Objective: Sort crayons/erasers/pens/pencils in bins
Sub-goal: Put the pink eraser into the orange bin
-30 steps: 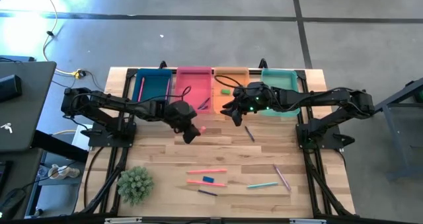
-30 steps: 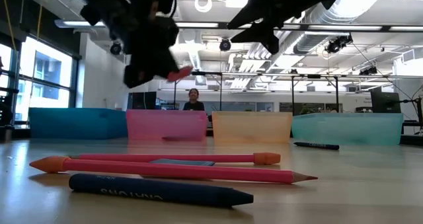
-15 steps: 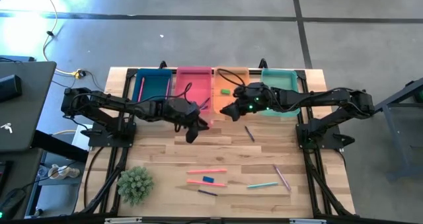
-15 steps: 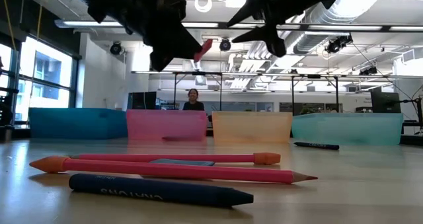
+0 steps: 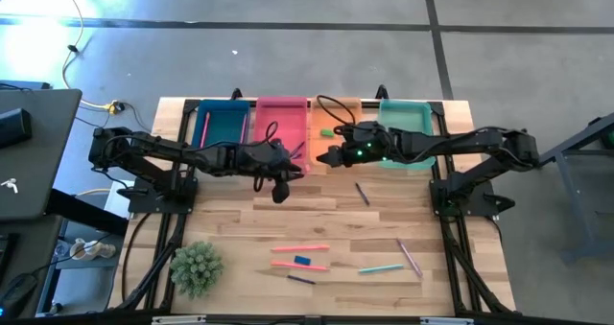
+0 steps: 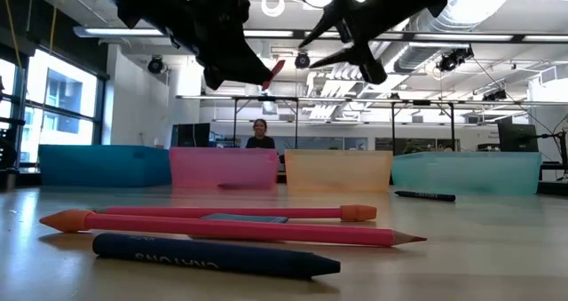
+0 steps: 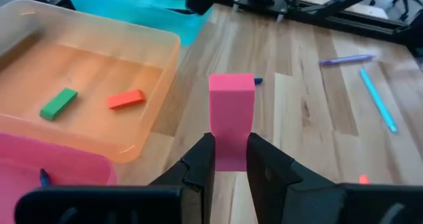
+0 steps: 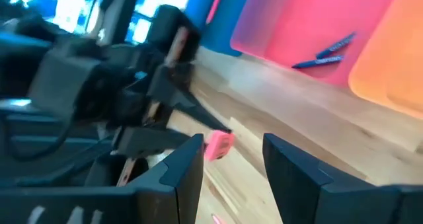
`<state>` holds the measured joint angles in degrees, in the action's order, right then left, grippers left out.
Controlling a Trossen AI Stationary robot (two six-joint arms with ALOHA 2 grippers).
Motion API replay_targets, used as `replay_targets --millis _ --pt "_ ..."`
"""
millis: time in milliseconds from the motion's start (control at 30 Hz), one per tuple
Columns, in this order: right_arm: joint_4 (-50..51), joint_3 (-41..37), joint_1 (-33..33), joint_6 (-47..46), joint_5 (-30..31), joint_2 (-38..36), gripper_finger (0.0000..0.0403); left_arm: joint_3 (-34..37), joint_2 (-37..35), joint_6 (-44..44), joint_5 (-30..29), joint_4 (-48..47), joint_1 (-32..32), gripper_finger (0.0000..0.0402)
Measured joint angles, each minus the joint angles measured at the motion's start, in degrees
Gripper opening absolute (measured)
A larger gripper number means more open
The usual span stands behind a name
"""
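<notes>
Both arms (image 5: 278,165) reach toward bins (image 5: 279,119) — plant (image 5: 197,266) nearer.

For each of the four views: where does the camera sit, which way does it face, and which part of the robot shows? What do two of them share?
High view: overhead, straight down; both arms, four bins, table.
Low view: table height, level toward the bins; both arms overhead, pencils near.
Left wrist view: on the left arm, past the left gripper gripping the pink eraser, toward the orange bin.
Right wrist view: on the right arm, past the open right gripper, toward the left arm.
Shared: both wrist views show the pink eraser.
</notes>
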<state>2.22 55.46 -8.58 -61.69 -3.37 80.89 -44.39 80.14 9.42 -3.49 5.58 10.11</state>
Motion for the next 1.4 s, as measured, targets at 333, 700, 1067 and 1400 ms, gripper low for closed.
replay_targets --millis 333,700,1067,1400 --pt "-5.51 -0.02 1.35 -4.52 1.13 4.69 0.0149 0.01 0.0 -2.58 -0.45 -0.28 0.09 0.006" --pt "-10.54 -0.02 2.95 -8.94 1.89 8.51 0.0149 0.0 0.0 -4.09 -0.78 -0.99 0.09 0.006" --pt "-11.46 -0.02 4.26 -8.99 3.97 9.26 0.0149 0.01 0.0 -5.14 -1.34 -1.65 0.09 0.006" --pt "-11.54 -0.02 4.24 -8.84 2.92 9.26 0.0149 0.01 0.0 -7.76 1.32 1.51 0.09 0.006"
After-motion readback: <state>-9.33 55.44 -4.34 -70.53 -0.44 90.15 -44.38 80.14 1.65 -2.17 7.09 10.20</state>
